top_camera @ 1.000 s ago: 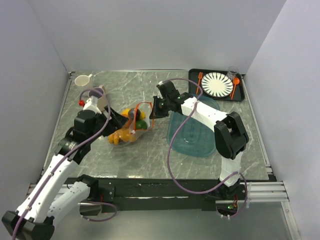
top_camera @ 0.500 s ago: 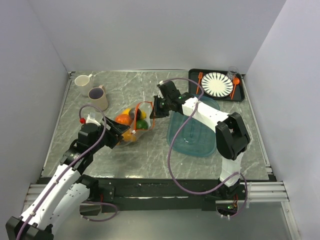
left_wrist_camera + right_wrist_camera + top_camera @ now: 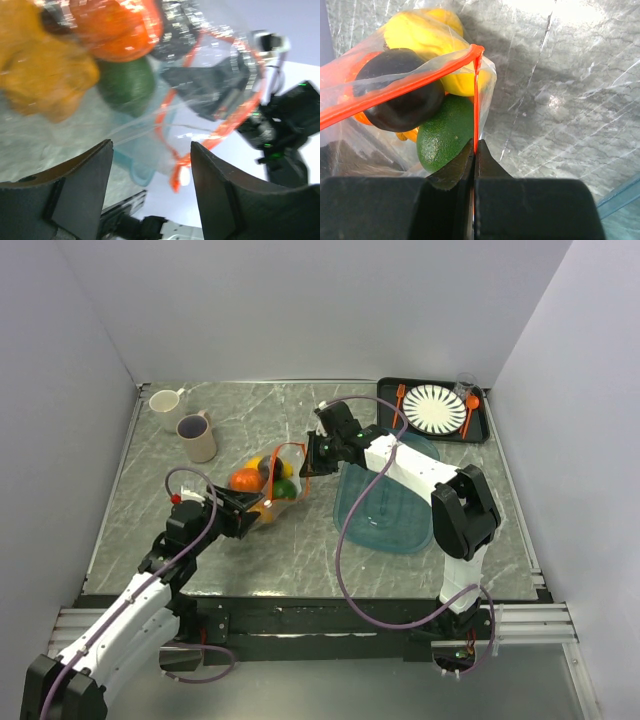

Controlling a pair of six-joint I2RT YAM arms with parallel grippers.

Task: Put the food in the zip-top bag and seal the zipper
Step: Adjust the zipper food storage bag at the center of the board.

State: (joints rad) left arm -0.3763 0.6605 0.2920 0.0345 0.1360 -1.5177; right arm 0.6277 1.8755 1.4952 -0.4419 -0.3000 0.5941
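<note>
The right gripper (image 3: 474, 150) is clamping its 2 fingers tight on the zipper (image 3: 395, 90) partway along one lip of the bag's mouth, lifting that part of the orange-red strip off the table (image 3: 300, 550). The left gripper (image 3: 150, 147) is hovering above the table at the bag's opposite end with its jaws apart, gripping nothing. The bag is lying between the 2 arms, just beside the teal tray (image 3: 390, 510). The food (image 3: 445, 135) is showing through the plastic: green, yellow, orange and dark purple pieces. No loose pieces are showing on the table, so filling looks finished and sealing looks like the step in hand. The mouth is gaping in a loop, so next the left jaws likely need to pinch both zipper lips together and run along the strip.
</note>
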